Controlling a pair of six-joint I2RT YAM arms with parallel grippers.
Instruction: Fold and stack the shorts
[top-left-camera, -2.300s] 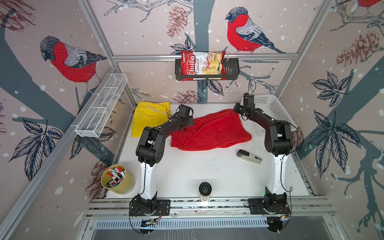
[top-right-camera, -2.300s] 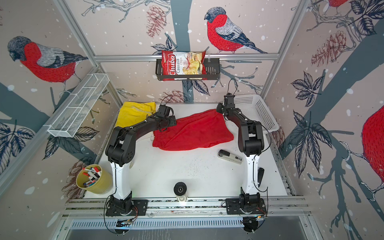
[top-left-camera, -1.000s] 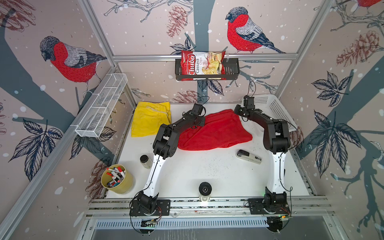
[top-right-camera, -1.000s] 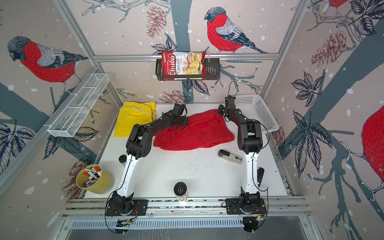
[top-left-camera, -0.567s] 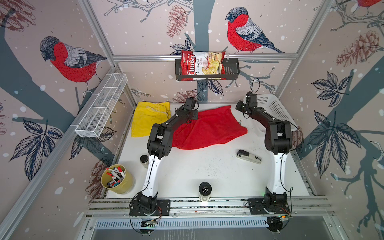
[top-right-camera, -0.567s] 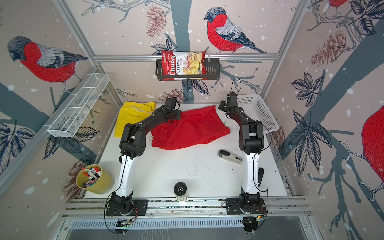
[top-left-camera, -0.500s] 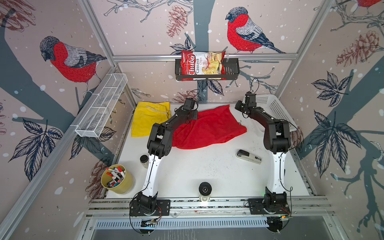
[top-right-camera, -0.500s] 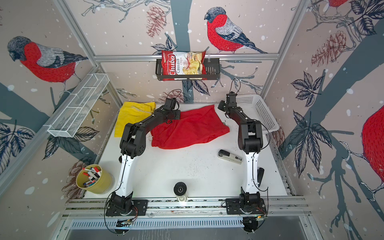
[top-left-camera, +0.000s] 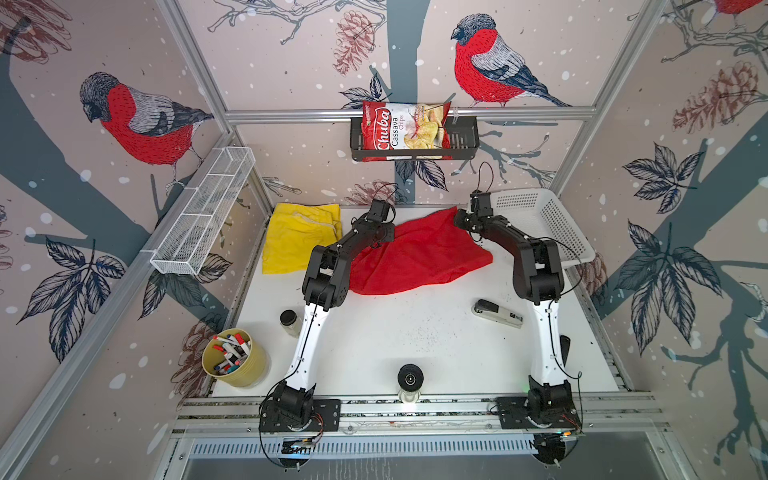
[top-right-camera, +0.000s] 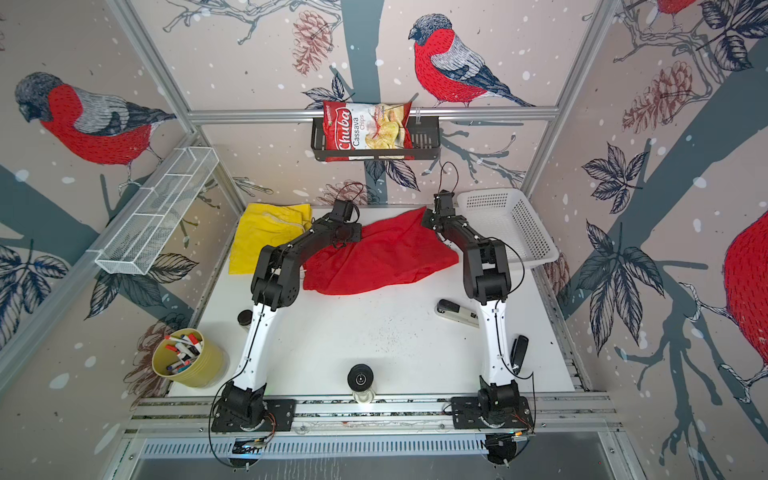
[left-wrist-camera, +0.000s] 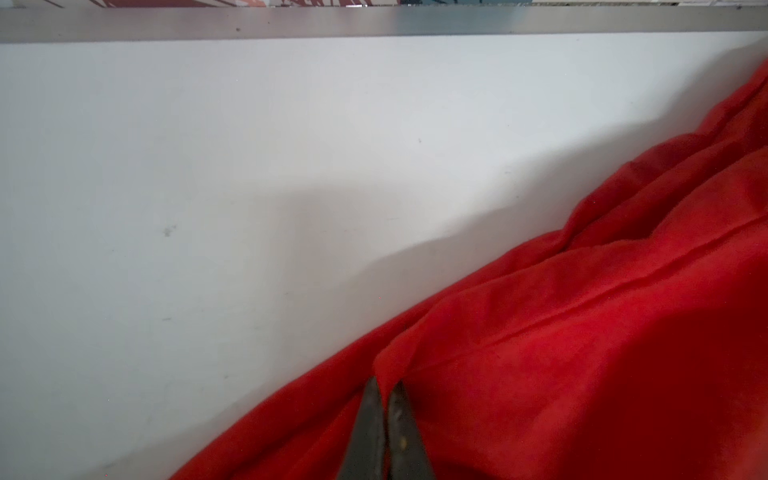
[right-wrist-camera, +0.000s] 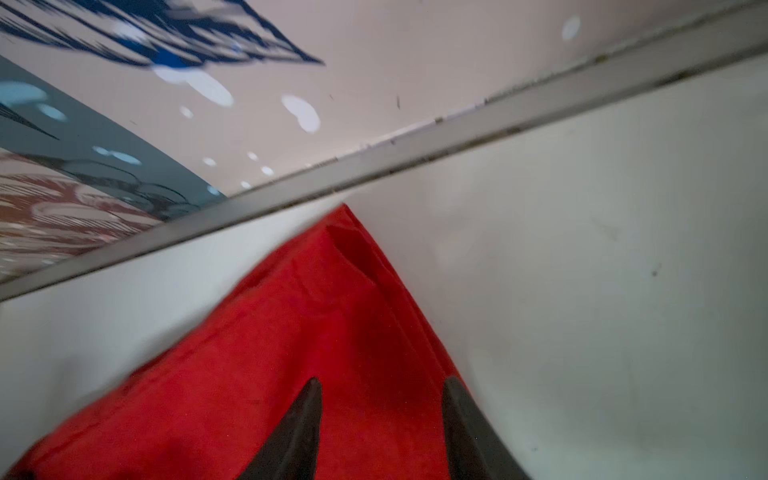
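The red shorts lie spread across the back middle of the white table, one corner reaching the back wall. My left gripper is shut on a fold at their left edge, and in a top view it sits at that edge. My right gripper is open, its fingers apart just above the cloth near the pointed back corner, holding nothing. In a top view it hangs over that corner. The yellow shorts lie flat at the back left, apart from both grippers.
A white lattice basket stands at the back right beside my right arm. A stapler lies right of centre, a small jar and a yellow cup of markers at the front left. A chips bag sits in a wall shelf.
The red shorts have been drawn toward the back wall. My right gripper has opened and let go of the back corner. My left gripper has shut on the cloth.
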